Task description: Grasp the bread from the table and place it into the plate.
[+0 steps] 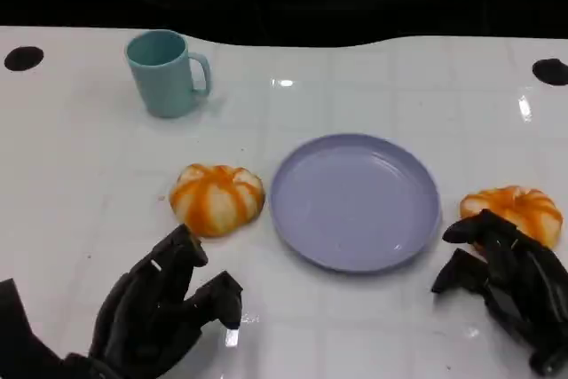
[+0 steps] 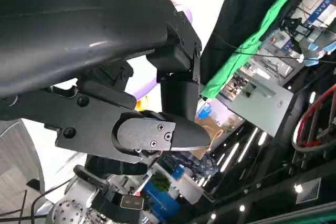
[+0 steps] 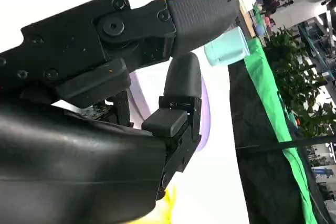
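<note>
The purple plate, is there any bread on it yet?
Empty. The plate shows only bare purple; one bread lies left of it, another right.

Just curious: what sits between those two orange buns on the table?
The lavender plate lies between the left bun and the right bun, seen in the head view.
</note>
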Robot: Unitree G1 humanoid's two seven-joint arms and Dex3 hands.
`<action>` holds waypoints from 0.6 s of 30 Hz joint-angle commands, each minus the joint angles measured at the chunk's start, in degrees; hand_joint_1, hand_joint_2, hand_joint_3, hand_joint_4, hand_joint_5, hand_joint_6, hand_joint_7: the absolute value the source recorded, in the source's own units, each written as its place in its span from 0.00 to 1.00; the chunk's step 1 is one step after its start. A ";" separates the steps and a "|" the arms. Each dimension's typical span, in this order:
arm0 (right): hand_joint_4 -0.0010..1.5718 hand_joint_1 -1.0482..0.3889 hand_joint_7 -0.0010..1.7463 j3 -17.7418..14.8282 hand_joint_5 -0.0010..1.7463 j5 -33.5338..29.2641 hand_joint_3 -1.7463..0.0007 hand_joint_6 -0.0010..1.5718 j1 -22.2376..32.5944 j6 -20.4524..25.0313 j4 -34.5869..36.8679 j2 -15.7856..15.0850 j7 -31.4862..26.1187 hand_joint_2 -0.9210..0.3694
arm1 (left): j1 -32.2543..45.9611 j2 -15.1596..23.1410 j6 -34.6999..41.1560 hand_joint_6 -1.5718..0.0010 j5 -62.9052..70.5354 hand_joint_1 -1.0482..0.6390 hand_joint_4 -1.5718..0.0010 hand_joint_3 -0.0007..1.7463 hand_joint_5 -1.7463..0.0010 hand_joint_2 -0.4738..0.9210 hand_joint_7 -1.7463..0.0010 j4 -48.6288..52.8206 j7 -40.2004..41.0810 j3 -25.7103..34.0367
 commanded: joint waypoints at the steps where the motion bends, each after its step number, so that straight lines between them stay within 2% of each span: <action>1: 0.43 0.36 0.72 -0.30 0.90 -0.36 0.86 0.39 0.38 0.66 0.77 -0.82 -0.37 0.00 | 0.14 0.51 -0.15 0.59 0.49 0.29 0.44 0.12 0.00 1.00 0.01 -0.21 -0.05 0.25; 10: 0.43 0.36 0.72 -0.30 0.90 -0.36 0.86 0.39 0.38 0.66 0.77 -0.82 -0.38 0.00 | 0.14 0.51 -0.15 0.59 0.49 0.29 0.44 0.12 0.00 1.00 0.00 -0.21 -0.05 0.25; 11: 0.43 0.36 0.72 -0.37 0.90 -0.27 0.86 0.39 0.16 0.45 0.93 -0.53 -0.50 0.00 | -0.36 1.21 -3.25 0.61 3.10 0.28 0.47 0.13 0.01 1.00 0.04 -0.45 -0.02 -0.40; 12: 0.43 0.36 0.72 -0.42 0.90 -0.20 0.86 0.40 0.00 0.30 1.05 -0.32 -0.60 0.00 | -0.74 1.69 -5.64 0.62 5.14 0.27 0.53 0.16 0.04 1.00 0.16 -0.58 -0.03 -0.87; 13: 0.43 0.36 0.72 -0.43 0.90 -0.20 0.86 0.40 -0.16 0.14 1.14 -0.15 -0.77 0.00 | -1.24 2.59 -8.69 0.63 8.96 0.26 0.56 0.17 0.06 1.00 0.23 -1.99 1.36 -1.79; 14: 0.43 0.36 0.72 -0.42 0.90 -0.21 0.85 0.40 -0.27 0.06 1.19 -0.07 -0.85 0.00 | -1.62 3.16 -10.89 0.63 11.70 0.25 0.61 0.17 0.22 1.00 0.47 -2.95 2.33 -2.39; 15: 0.43 0.36 0.72 -0.40 0.90 -0.23 0.85 0.40 -0.30 0.03 1.22 -0.07 -0.87 0.00 | -1.79 3.38 -12.02 0.60 13.23 0.25 0.63 0.17 0.30 1.00 0.61 -3.51 3.00 -2.70; 16: 0.43 0.36 0.72 -0.38 0.90 -0.23 0.85 0.40 -0.33 0.01 1.24 -0.07 -0.89 0.00 | -1.87 3.47 -12.79 0.59 14.13 0.25 0.63 0.16 0.35 1.00 0.69 -3.73 3.38 -2.89; 18: 0.43 0.36 0.71 -0.37 0.90 -0.22 0.84 0.39 -0.53 -0.18 1.47 -0.20 -0.55 0.00 | -2.92 5.84 -19.25 0.64 21.49 0.24 0.70 0.15 0.42 1.00 0.79 -4.31 4.98 -4.67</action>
